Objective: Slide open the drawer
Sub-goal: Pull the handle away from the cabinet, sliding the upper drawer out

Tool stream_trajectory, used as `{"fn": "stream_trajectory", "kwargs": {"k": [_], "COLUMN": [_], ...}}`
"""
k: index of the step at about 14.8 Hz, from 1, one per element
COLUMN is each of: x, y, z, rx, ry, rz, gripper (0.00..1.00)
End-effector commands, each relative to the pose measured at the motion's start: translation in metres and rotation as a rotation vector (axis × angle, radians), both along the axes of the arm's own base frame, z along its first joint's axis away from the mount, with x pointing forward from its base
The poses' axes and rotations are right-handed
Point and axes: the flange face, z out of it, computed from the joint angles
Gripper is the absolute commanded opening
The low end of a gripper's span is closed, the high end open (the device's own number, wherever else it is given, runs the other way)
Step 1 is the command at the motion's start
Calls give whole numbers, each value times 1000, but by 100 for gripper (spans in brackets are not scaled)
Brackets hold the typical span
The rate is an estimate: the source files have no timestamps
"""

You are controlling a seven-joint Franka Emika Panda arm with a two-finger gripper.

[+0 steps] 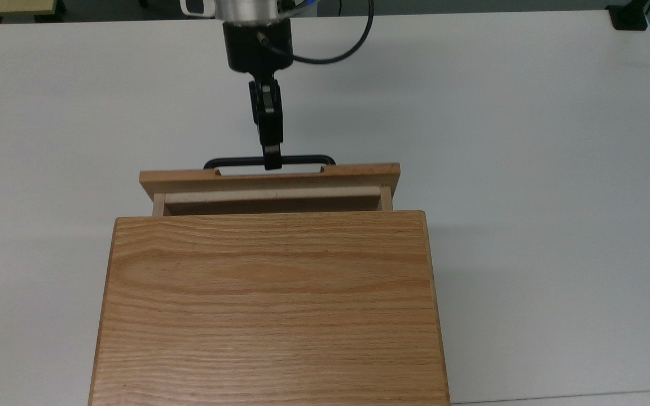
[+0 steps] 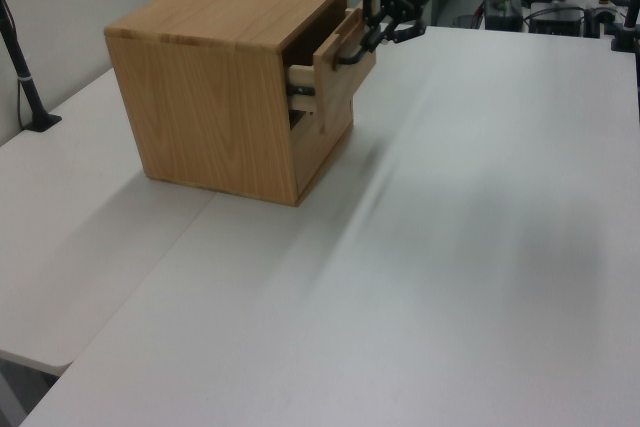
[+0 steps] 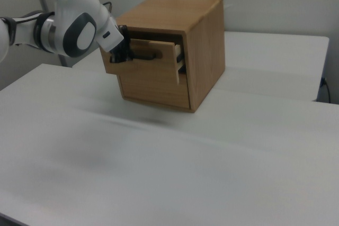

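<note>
The drawer (image 1: 268, 179) is light oak and sticks partly out of the top slot of the wooden box (image 1: 268, 304), toward the top view's upper edge. Its long black bar handle (image 1: 235, 162) runs along the front panel. My gripper (image 1: 272, 161) reaches down from the top view's upper edge and is shut on the middle of the handle. In the left view the drawer (image 2: 342, 72) juts out to the right of the box (image 2: 210, 97), with the gripper (image 2: 377, 33) at the handle. In the right view the drawer (image 3: 159, 63) stands out to the left, held by the gripper (image 3: 125, 54).
The box stands on a white table (image 1: 528, 169). Below the pulled-out drawer, a second drawer (image 2: 326, 142) sits flush in the box. A black post (image 2: 22, 62) stands at the left view's left edge, and a black clamp (image 1: 629, 17) sits at the top view's upper right corner.
</note>
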Motion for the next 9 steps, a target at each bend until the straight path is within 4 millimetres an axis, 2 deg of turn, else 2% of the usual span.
{"fn": "stream_trajectory", "kwargs": {"k": [1, 5, 9], "x": [-54, -83, -111], "y": [-12, -18, -17], "z": [11, 21, 20], "rx": [0, 4, 12], "ry": [-7, -16, -6], "rz": [34, 42, 59], "gripper": [10, 10, 11]}}
